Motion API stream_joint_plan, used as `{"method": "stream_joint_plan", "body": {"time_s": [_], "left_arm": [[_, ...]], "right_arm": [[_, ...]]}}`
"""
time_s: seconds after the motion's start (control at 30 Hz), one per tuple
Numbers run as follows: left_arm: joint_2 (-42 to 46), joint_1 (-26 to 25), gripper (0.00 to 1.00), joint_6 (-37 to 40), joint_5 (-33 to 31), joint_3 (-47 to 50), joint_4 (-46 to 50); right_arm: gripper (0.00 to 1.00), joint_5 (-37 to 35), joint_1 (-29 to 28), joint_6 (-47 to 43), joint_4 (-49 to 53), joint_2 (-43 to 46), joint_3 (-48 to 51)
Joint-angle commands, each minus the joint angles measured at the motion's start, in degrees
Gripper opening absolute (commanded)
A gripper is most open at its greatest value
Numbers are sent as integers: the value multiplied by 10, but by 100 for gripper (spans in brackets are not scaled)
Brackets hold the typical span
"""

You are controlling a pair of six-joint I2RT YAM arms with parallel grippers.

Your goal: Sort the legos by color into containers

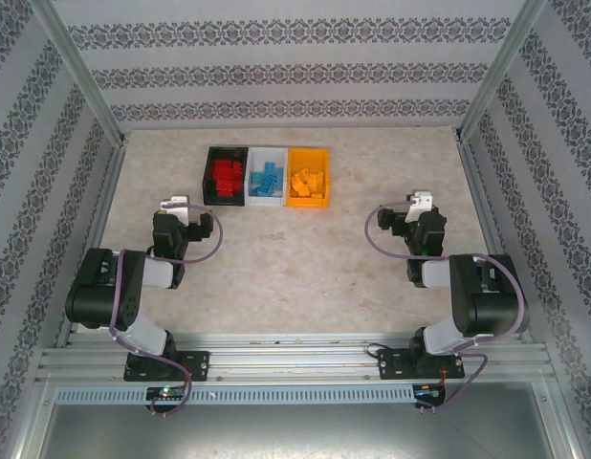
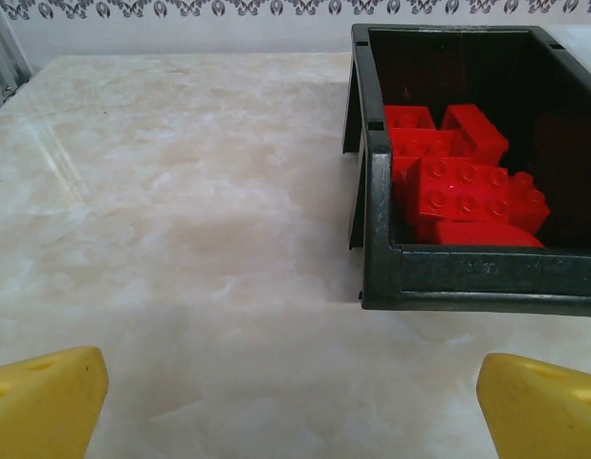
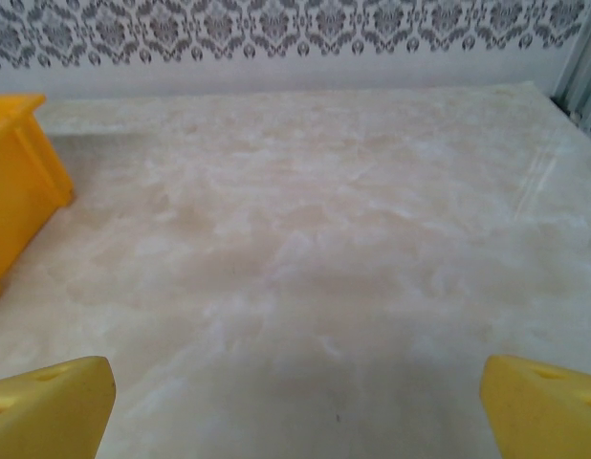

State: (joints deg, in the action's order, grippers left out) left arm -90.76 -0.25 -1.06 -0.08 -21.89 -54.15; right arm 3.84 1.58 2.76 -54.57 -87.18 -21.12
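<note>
Both arm bases point(image 1: 162, 365) are sitting on the near rail, with the left gripper point(image 1: 173, 204) and right gripper point(image 1: 422, 201) hanging well apart over the marbled table point(image 1: 295, 268). Beyond them the black bin point(image 1: 207, 177), white bin point(image 1: 267, 150) and orange bin point(image 1: 309, 150) are standing side by side, touching, holding red legos point(image 1: 225, 177), blue legos point(image 1: 268, 180) and orange-yellow legos point(image 1: 307, 184).

Looking from the left wrist, yellow fingers point(image 2: 42, 402) are standing wide apart, gripping nothing, the black bin just ahead.

Looking from the right wrist, the jaws are gaping likewise, the orange bin sitting far left.

We hold both arms folded low. Our left claw point(image 1: 174, 204) and right claw point(image 1: 420, 201) stand wide open, empty.
</note>
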Motion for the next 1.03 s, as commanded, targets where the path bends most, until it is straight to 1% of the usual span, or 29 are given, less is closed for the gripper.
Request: {"method": "stream_joint_plan", "body": {"time_s": [0.0,0.37,0.5,0.77,0.83,1.0], "left_arm": [[-1,5,100,11,10,-5,9],[-1,5,100,11,10,-5,9],[-1,5,100,11,10,-5,9],[0,6,100,11,10,-5,9],[-1,5,100,11,10,-6,9],[0,5,100,11,10,-5,9]], "right_arm": [[98,-7,-9,-7,17,-2,-8],[98,-8,-9,-8,13,-1,-6],[98,-24,-18,-14,14,0,-6],[98,-27,-20,-16,18,-4,-10],[98,-14,-15,-13,19,-5,-10],[98,-24,-19,-16,16,1,-6]]}}
